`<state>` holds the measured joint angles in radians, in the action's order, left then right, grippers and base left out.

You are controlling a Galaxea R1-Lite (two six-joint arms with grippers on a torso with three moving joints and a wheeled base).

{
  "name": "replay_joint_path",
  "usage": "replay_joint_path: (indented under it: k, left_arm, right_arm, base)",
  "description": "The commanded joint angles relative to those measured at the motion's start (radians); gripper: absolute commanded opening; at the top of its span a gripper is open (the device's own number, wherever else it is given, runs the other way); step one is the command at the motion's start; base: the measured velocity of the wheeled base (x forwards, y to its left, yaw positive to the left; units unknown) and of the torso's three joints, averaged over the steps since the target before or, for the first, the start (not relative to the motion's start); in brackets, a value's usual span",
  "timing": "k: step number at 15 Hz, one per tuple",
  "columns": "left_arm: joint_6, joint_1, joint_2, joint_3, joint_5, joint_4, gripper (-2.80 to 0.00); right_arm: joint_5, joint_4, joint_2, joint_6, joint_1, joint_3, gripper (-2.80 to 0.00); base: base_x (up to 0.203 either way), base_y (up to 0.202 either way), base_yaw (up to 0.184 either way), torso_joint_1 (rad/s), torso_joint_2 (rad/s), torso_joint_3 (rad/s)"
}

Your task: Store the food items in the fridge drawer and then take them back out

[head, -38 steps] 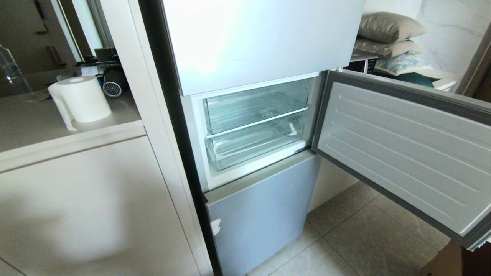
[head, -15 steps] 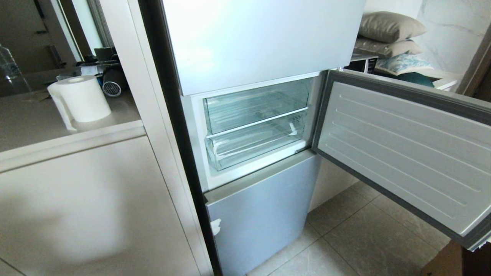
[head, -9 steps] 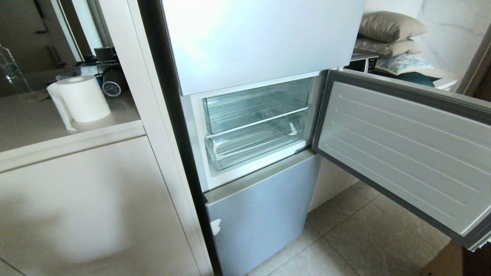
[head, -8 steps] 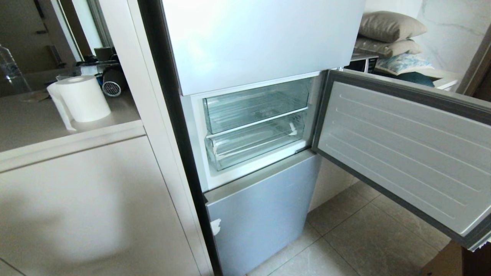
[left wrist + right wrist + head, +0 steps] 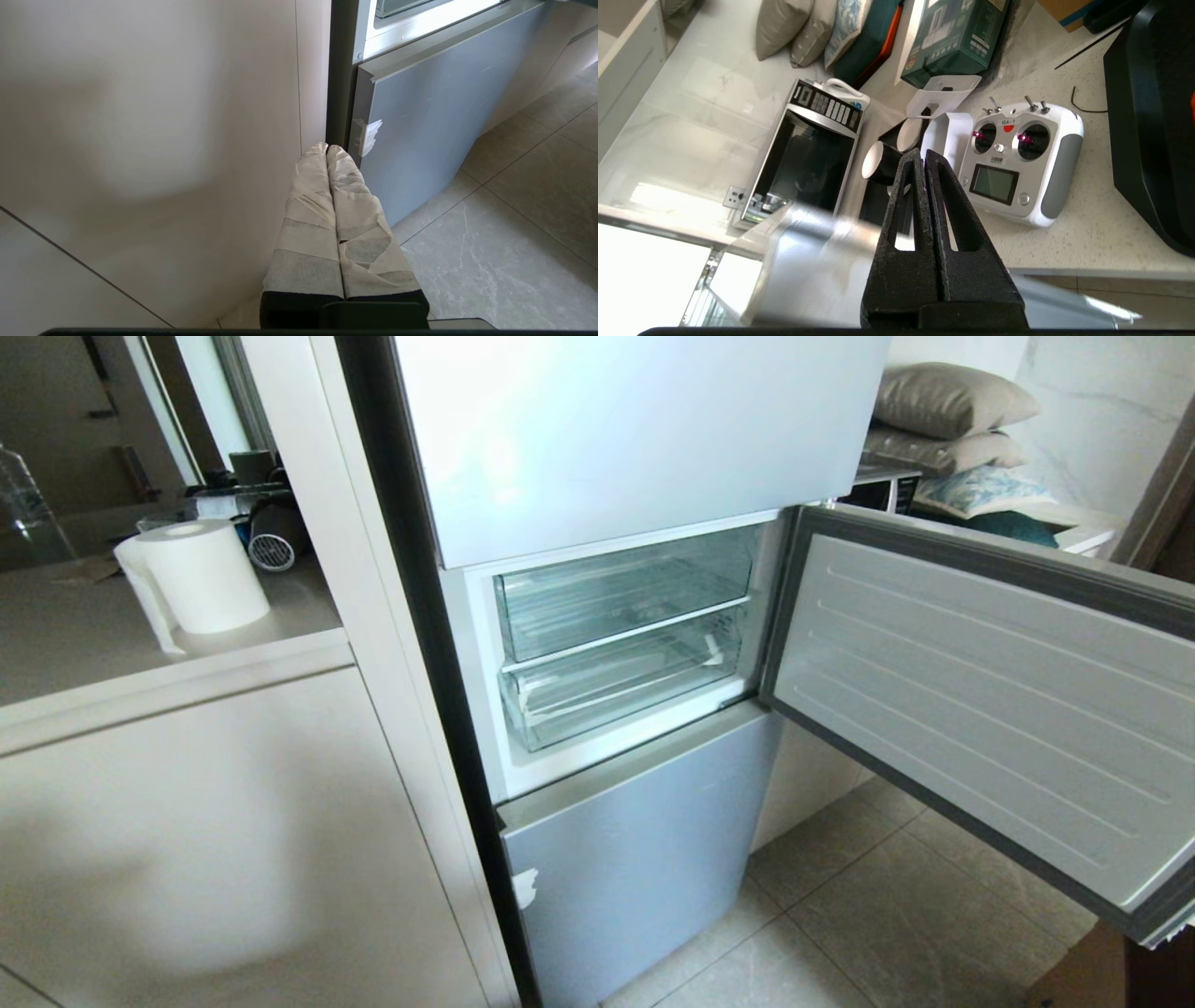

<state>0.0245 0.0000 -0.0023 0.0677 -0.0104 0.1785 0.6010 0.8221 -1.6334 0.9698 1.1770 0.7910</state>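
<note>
Head view: fridge point(image 5: 644, 840) middle door swung wide, fridge drawer point(image 5: 621, 695) pushed in, long axis across the opening, under shorter bin | left gripper point(image 5: 327, 148) jaws pressed together, aimed at lower fridge front | right gripper point(image 5: 923, 153) jaws pressed together, over table point(image 5: 1092, 233), remote controller point(image 5: 1017, 163) just beyond tips
</note>
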Motion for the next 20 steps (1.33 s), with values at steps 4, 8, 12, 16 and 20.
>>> replay_joint_path:
  k: [4, 8, 12, 16, 20]
  left_arm:
    - [0.0, 0.001, 0.002, 0.0, 0.0, 0.001, -2.8]
    - [0.0, 0.0, 0.002, 0.0, 0.0, 0.001, -2.8]
    - [0.0, 0.0, 0.002, 0.0, 0.0, 0.001, -2.8]
    - [0.0, 0.0, 0.002, 0.0, 0.0, 0.001, -2.8]
    - [0.0, 0.0, 0.002, 0.0, 0.0, 0.001, -2.8]
  right_arm:
    - [0.128, 0.0, -0.148, 0.02, -0.019, 0.104, -2.8]
    - [0.21, 0.0, -0.17, 0.044, -0.055, 0.119, -2.8]
    - [0.367, -0.001, -0.173, 0.135, -0.067, 0.115, -2.8]
    - [0.433, -0.016, -0.089, 0.155, -0.066, 0.035, -2.8]
    - [0.432, -0.005, 0.038, 0.154, -0.054, -0.039, -2.8]
  base:
    - [0.0, 0.0, 0.0, 0.0, 0.0, 0.0]
    - [0.0, 0.0, 0.0, 0.0, 0.0, 0.0]
    - [0.0, 0.0, 0.0, 0.0, 0.0, 0.0]
    - [0.0, 0.0, 0.0, 0.0, 0.0, 0.0]
    - [0.0, 0.0, 0.0, 0.0, 0.0, 0.0]
